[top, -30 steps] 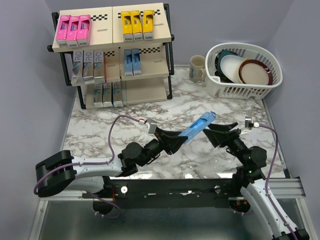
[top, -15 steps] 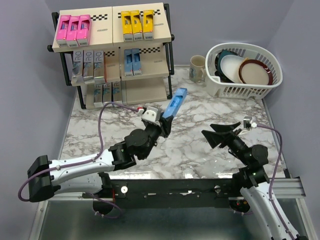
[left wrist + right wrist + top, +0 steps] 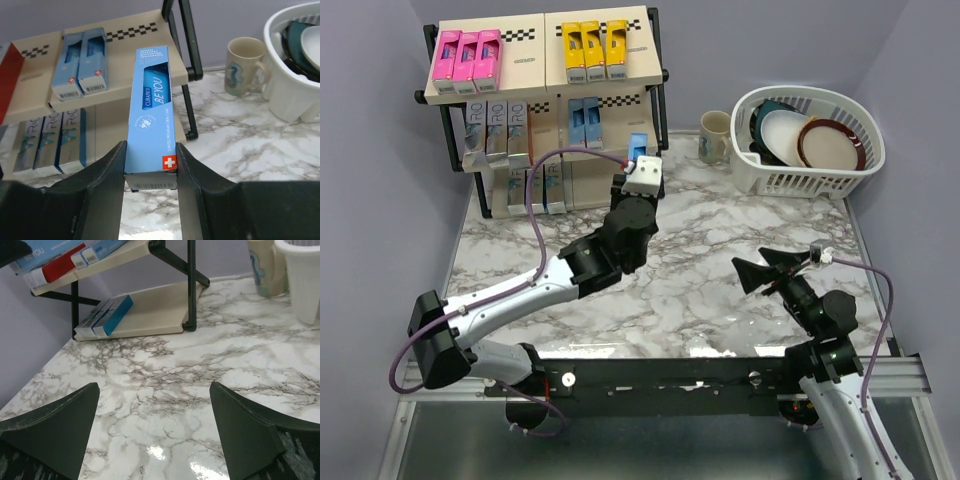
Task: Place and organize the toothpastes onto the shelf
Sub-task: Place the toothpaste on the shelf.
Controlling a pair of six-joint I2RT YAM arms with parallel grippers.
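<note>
My left gripper (image 3: 636, 172) is shut on a light blue toothpaste carton (image 3: 152, 112), gripped near its barcode end. The carton points at the right half of the shelf's (image 3: 610, 180) middle board (image 3: 120, 95), beside two light blue toothpastes (image 3: 82, 62) lying there. Pink (image 3: 467, 55) and yellow (image 3: 595, 48) toothpastes fill the top board. Silver ones (image 3: 495, 128) stand at middle left and teal ones (image 3: 535, 187) at bottom left. My right gripper (image 3: 760, 268) hangs open over bare marble at the near right, with nothing between its fingers (image 3: 240, 435).
A white dish basket (image 3: 810, 140) with plates and bowls stands at the back right, with a beige mug (image 3: 714, 135) just left of it. The shelf's black right post (image 3: 187, 55) stands close to the held carton. The marble tabletop (image 3: 700, 290) spreads between the arms.
My left arm has swung the blue carton from the middle of the table up to the shelf's middle tier. My right gripper has opened a little wider and drawn back slightly.
</note>
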